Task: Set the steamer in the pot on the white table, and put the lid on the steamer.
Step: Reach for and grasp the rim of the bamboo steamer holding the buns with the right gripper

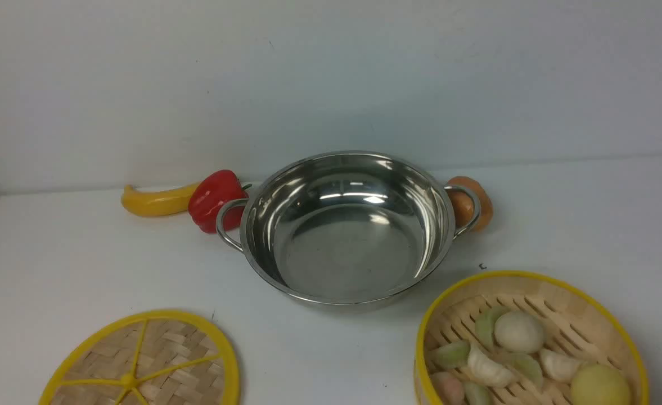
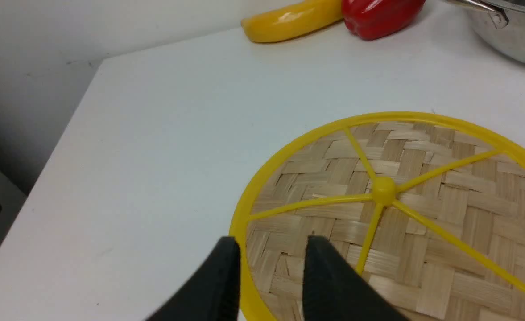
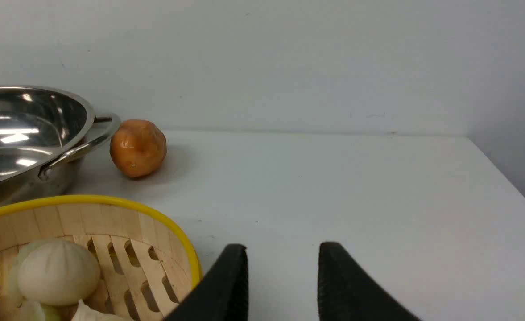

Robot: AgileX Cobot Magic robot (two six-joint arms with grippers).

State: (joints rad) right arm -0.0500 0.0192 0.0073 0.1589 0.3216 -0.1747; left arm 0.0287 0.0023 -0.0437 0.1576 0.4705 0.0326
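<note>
The empty shiny pot (image 1: pixel 345 225) stands mid-table on the white table (image 1: pixel 83 253). The lid (image 1: pixel 145 365), a flat woven disc with yellow spokes, lies at the front left. The steamer (image 1: pixel 527 343), holding pale buns and dumplings, sits at the front right. Neither gripper shows in the front view. In the left wrist view my left gripper (image 2: pixel 271 240) is open, its two black fingers either side of the rim of the lid (image 2: pixel 423 178). My right gripper (image 3: pixel 282 247) is open over bare table, both fingers well above it, short of the steamer (image 3: pixel 110 223).
A yellow banana-like toy (image 1: pixel 153 201) and a red pepper (image 1: pixel 214 199) lie behind the pot's left handle. An orange-brown round toy (image 1: pixel 471 202) sits behind its right handle. A wall backs the table. The table's left edge (image 2: pixel 66 133) and right edge (image 3: pixel 507 178) are near.
</note>
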